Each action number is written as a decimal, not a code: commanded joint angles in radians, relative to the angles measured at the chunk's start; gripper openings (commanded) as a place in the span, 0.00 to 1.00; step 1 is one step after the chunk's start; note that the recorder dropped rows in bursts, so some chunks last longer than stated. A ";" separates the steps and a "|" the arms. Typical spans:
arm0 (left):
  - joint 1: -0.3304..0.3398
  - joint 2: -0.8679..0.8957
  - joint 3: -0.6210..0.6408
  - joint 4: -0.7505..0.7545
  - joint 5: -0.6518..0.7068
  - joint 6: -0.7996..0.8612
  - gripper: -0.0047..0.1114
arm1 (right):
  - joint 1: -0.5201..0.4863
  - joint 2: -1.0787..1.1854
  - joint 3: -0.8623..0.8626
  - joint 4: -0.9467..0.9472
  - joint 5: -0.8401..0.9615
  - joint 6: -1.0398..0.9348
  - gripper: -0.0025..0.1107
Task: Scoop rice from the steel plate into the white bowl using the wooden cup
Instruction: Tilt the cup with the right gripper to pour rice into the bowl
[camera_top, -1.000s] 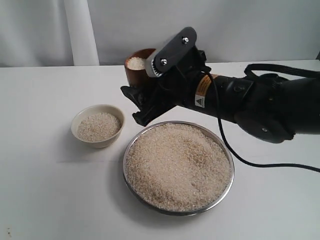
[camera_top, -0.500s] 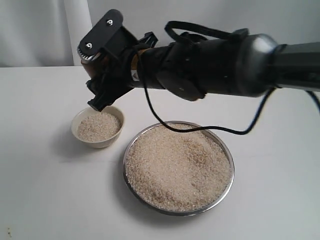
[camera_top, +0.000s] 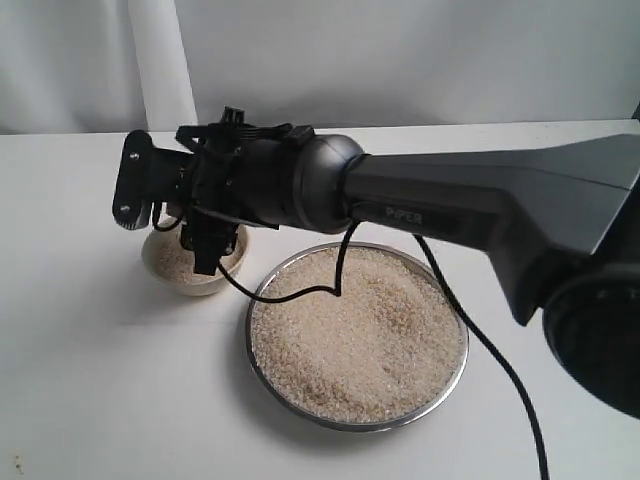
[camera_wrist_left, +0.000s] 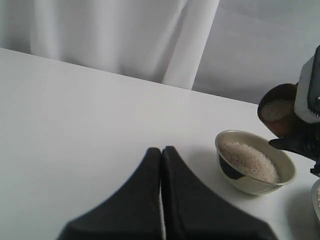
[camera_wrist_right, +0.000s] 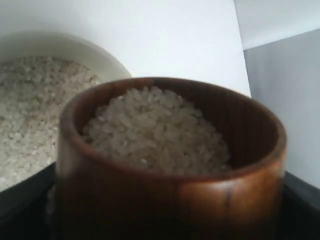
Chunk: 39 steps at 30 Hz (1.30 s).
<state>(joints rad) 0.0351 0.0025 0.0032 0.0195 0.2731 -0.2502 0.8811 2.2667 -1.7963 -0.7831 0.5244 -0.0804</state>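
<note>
Your right gripper (camera_top: 198, 228) hangs over the white bowl (camera_wrist_left: 255, 187), its fingers clamped on either side of the wooden cup (camera_wrist_right: 170, 190). The cup is filled nearly to the brim with rice (camera_wrist_right: 155, 130). It is tipped well over between the fingers, its mouth leaning toward the bowl, and no grains are seen falling.

The bowl lies just below the fingers and a little off to one side of the cup, not squarely under it. It already holds a partial fill of rice. The pour therefore turns on tipping the cup's lip toward the bowl's side; a tilt the other way would likely scatter grains on the white table (camera_top: 100, 400).

The steel plate (camera_top: 340, 424), beneath the forearm behind the fingers, carries a broad heap of rice.

Your left gripper (camera_wrist_left: 161, 152) is held well above the table, fingers pressed together and empty. It is farther from the bowl than the right, so this looks like the right arm's job alone.
</note>
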 joint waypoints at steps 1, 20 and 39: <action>-0.005 -0.003 -0.003 -0.002 -0.006 -0.004 0.04 | 0.038 0.007 -0.009 -0.180 0.075 -0.006 0.02; -0.005 -0.003 -0.003 -0.002 -0.006 -0.004 0.04 | 0.076 0.044 -0.009 -0.444 0.223 -0.101 0.02; -0.005 -0.003 -0.003 -0.002 -0.006 -0.004 0.04 | 0.076 0.044 -0.009 -0.563 0.237 -0.221 0.02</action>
<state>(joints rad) 0.0351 0.0025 0.0032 0.0195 0.2731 -0.2502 0.9568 2.3184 -1.7963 -1.3161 0.7444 -0.2615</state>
